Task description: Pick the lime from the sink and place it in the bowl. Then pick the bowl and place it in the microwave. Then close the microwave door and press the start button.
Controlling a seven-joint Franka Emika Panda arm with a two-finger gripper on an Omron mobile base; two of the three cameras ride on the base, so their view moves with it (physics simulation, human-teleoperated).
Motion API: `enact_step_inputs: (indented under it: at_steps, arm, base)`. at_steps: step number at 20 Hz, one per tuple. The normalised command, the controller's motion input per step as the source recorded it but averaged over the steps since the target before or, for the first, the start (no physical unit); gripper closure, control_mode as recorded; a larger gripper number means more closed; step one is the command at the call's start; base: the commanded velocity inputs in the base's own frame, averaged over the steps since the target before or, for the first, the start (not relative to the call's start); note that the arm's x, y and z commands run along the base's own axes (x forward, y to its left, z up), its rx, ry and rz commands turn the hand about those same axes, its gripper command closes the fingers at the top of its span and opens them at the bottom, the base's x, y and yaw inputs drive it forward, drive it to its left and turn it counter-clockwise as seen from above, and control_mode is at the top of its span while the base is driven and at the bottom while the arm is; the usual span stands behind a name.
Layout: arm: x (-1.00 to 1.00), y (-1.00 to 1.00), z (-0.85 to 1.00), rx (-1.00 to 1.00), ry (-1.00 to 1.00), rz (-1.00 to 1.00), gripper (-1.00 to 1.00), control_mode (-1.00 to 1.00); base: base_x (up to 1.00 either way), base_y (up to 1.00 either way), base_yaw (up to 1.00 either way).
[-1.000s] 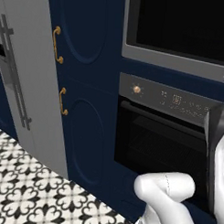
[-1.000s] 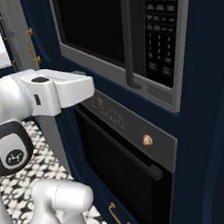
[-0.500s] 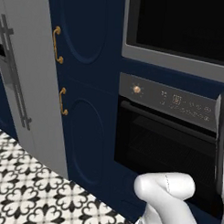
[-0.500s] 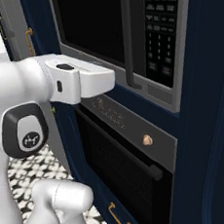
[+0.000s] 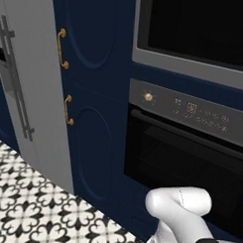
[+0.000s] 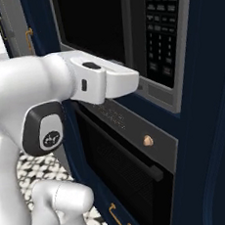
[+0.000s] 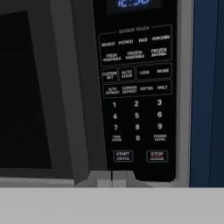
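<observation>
The microwave point(image 6: 125, 29) stands with its microwave door point(image 7: 39, 96) shut; the glass is dark and nothing shows behind it. Its black control panel point(image 7: 138, 87) lies straight ahead in the hand view, with the start button point(image 7: 123, 156) low on it. My gripper point(image 7: 112, 178) is shut and empty, its tips pressed together just below that button, a short way off the panel. In the right base view my hand point(image 6: 123, 81) reaches to the panel's lower left corner. The lime, the bowl and the sink are out of view.
A stop button point(image 7: 156, 156) sits right of the start button. Below the microwave is a black oven point(image 5: 184, 160) with a brass knob point(image 6: 147, 141) and a handle bar. Navy cabinet doors point(image 5: 89, 102) and a grey fridge point(image 5: 25, 80) stand to the left.
My arm has stretched forward and to the right, bringing the hand from beside the oven front up to the microwave's control panel. The door stays shut.
</observation>
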Motion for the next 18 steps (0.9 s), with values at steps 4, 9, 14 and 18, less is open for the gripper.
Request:
enact_step_inputs:
  at_steps: [4,9,14,18]
  arm:
    - [0.14,-0.08,-0.11,0.00,0.00,0.00,1.00,-1.00]
    - [0.26,-0.13,-0.22,0.00,0.00,0.00,1.00,-1.00]
    - [0.14,-0.34,0.00,0.04,0.00,0.00,1.00,-1.00]
    - [0.11,-0.16,0.00,0.00,0.00,0.00,1.00,-1.00]
  base:
    - [0.00,0.00,0.00]
    - [0.00,0.00,0.00]
    - [0.00,0.00,0.00]
    - [0.00,0.00,0.00]
